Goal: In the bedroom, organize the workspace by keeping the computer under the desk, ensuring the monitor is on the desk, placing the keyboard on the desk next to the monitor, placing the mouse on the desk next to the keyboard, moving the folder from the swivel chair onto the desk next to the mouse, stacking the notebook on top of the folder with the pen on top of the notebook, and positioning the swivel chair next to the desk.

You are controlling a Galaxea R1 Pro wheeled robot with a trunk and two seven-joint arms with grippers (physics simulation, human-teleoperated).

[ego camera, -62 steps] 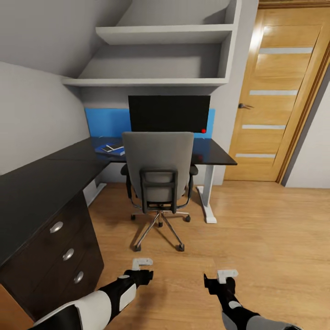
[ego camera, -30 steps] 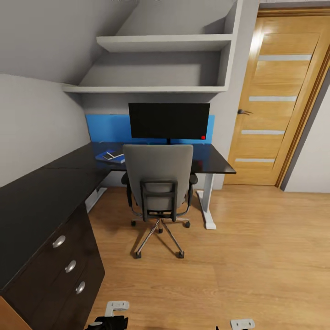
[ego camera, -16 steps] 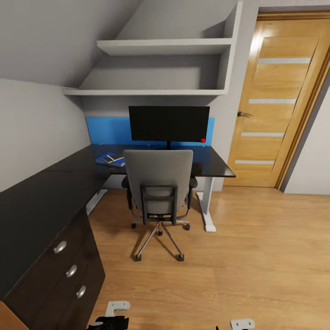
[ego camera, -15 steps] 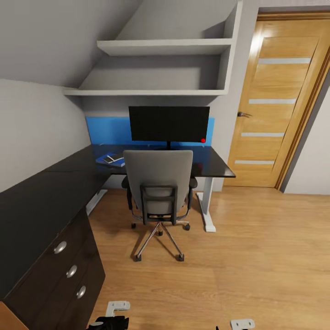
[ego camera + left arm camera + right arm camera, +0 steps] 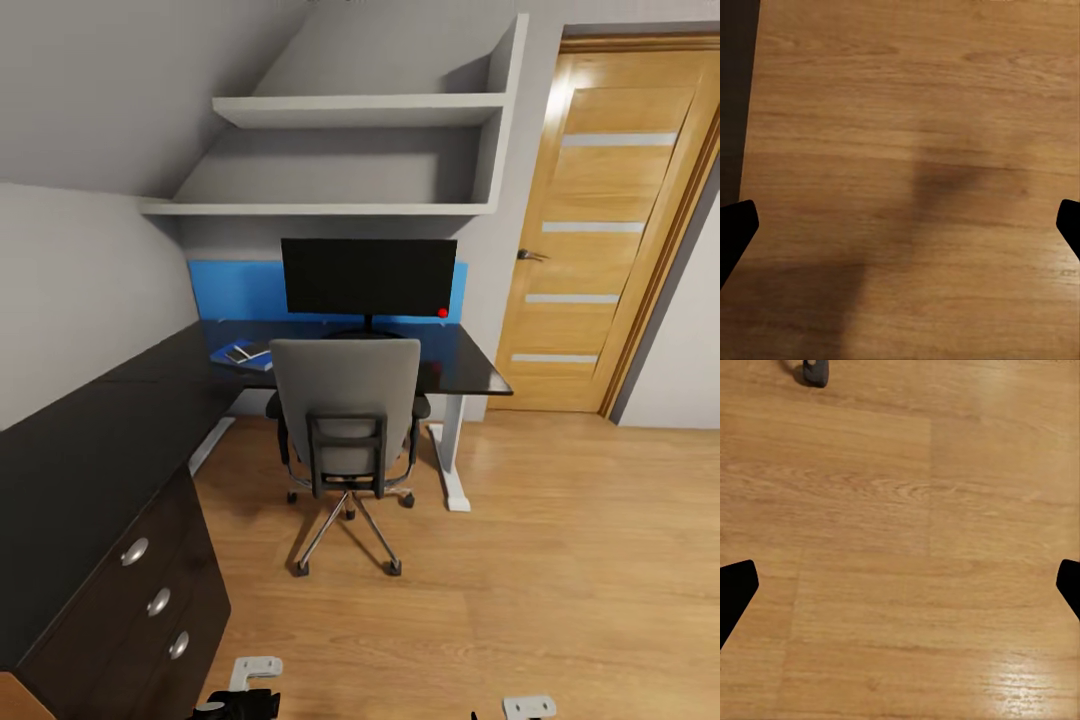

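Head view, left to right. Drawer unit [image 5: 150, 590]: dark front with 3 round silver knobs, set under the near run of the desk [image 5: 90, 450], whose black top extends away and turns right along the blue back panel [image 5: 235, 290]. Folder [image 5: 245, 356]: blue, flat on the desk at the corner, left of the chair; a dark notebook [image 5: 252, 351] lies on it, and a small pale item on top is too small to identify. Monitor [image 5: 368, 276]: black, upright at the back of the desk before the panel, red dot at its lower right corner. Chair [image 5: 346, 410]: grey back toward the camera, pushed up to the desk directly before the monitor, chrome star base on the oak floor [image 5: 560, 560]. 2 grey shelves [image 5: 340, 205] are fixed above the desk. Door [image 5: 600, 240]: oak, closed, at far right.

Left gripper [image 5: 252, 672] and right gripper [image 5: 528, 707]: low at the frame's lower edge, over bare floor. In each wrist view the 2 dark fingertips [image 5: 735, 229] [image 5: 736, 585] stand spread wide apart with nothing between them; a chair castor [image 5: 815, 373] lies beyond the right gripper.
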